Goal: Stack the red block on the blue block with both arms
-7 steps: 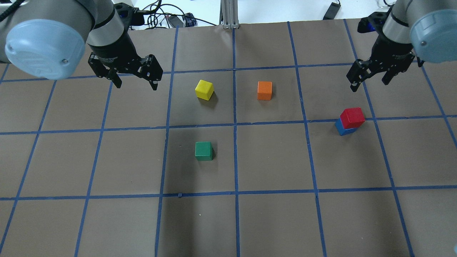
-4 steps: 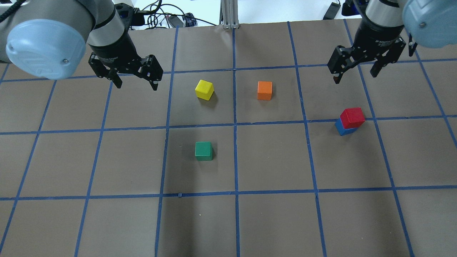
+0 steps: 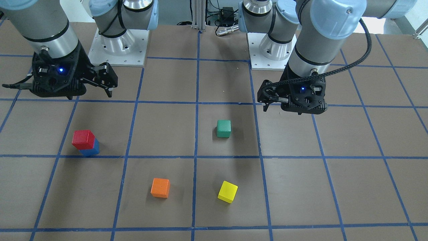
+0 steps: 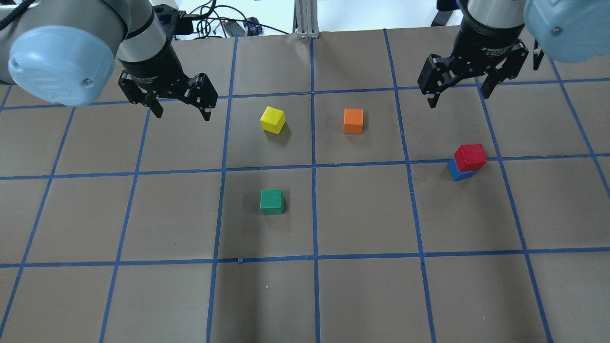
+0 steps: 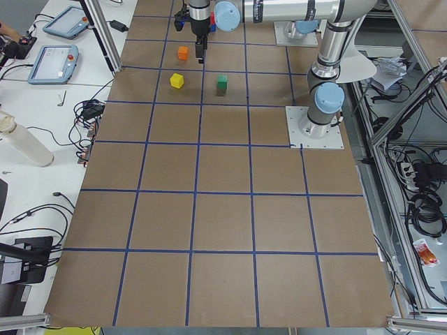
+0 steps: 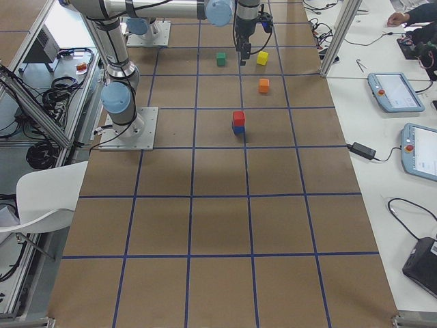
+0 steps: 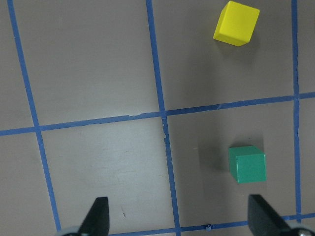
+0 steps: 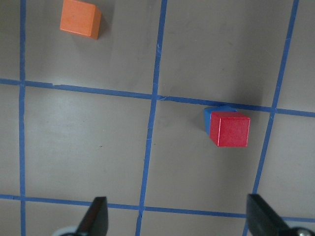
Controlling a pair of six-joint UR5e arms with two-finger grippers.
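Both arms are poised above the desk, wrists turned so the fingers point down at its brown, blue-taped surface. The left arm reaches in over the robot's left half. Its end effector hangs with the fingers spread wide, nothing between them and nothing touched. Its wrist camera looks down on the green block and the yellow block, both well clear of the fingertips.

The right arm is raised over the right half. Its end effector is likewise spread wide and empty, well apart from the blocks below it.

The red block sits on top of the blue block on the right side of the desk, just beside a tape line. It rests slightly offset, so an edge of blue shows beneath it. Neither end effector touches the stack.

The orange block lies near the middle, to the left of the stack and farther from the robot. The yellow one lies left of it, turned slightly askew, and the green one sits nearer the robot. All three stand apart from one another and from the stack.
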